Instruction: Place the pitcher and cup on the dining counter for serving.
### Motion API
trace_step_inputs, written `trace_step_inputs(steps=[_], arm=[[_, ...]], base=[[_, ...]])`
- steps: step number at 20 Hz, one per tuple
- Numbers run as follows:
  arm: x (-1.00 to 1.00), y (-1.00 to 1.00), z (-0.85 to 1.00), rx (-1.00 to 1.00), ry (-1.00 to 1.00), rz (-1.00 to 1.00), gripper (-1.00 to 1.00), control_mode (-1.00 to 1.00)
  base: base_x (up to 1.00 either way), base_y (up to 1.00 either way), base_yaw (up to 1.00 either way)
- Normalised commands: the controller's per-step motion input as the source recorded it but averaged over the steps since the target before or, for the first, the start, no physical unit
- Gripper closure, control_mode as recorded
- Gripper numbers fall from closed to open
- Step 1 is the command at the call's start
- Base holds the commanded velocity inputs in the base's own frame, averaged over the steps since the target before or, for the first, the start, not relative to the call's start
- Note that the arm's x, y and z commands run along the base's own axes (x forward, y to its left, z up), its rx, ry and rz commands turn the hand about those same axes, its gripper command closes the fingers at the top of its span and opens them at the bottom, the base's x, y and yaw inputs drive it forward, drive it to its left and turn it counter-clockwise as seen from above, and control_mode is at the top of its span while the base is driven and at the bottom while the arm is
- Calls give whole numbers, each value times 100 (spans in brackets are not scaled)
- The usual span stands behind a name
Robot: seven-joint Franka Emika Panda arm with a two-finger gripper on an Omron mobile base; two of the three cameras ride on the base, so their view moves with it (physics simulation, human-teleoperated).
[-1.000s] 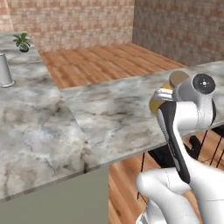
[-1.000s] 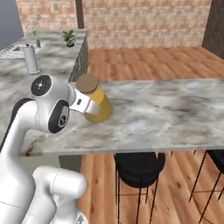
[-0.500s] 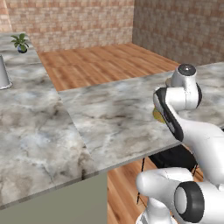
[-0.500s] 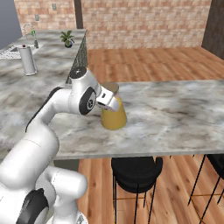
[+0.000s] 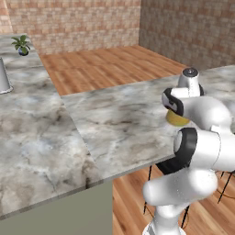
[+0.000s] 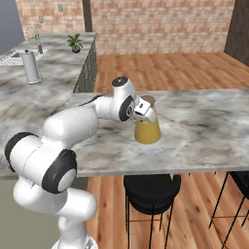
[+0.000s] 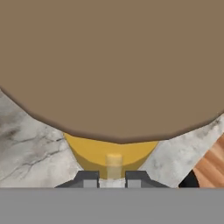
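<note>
1. Left base view: the dining counter point(image 5: 119, 119), a grey-white veined marble slab, is lying flat beside a second marbled top point(image 5: 32, 133). The pitcher point(image 5: 176, 118), smooth yellow-orange, is showing as a rounded sliver behind the glossy white arm. A pale grey canister point(image 5: 3, 75) and a potted plant point(image 5: 21, 45) are standing far off on the other top.
2. Right base view: the tapered pitcher point(image 6: 147, 129), tan-rimmed, is sitting on the dining counter point(image 6: 204, 131) near its front edge. The gripper point(image 6: 146, 109) is clamping its handle. A round black stool point(image 6: 151, 192) is standing beneath the overhang.
3. Hand view: the flat tan pitcher point(image 7: 109, 65) top is looming close; the dark fingertips point(image 7: 87, 178) are pinching a yellow tab.
</note>
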Motion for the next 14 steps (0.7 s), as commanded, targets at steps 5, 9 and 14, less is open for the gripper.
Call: trace_step_inputs(steps=[5,9,14], arm=[[82,-51,-50,2,0,-1,100,-100],[51,-25,-52,3,9,0,100,-100],[28,-16,-48,0,9,0,100,-100]], base=[[0,0,0],[0,0,0],[0,0,0]])
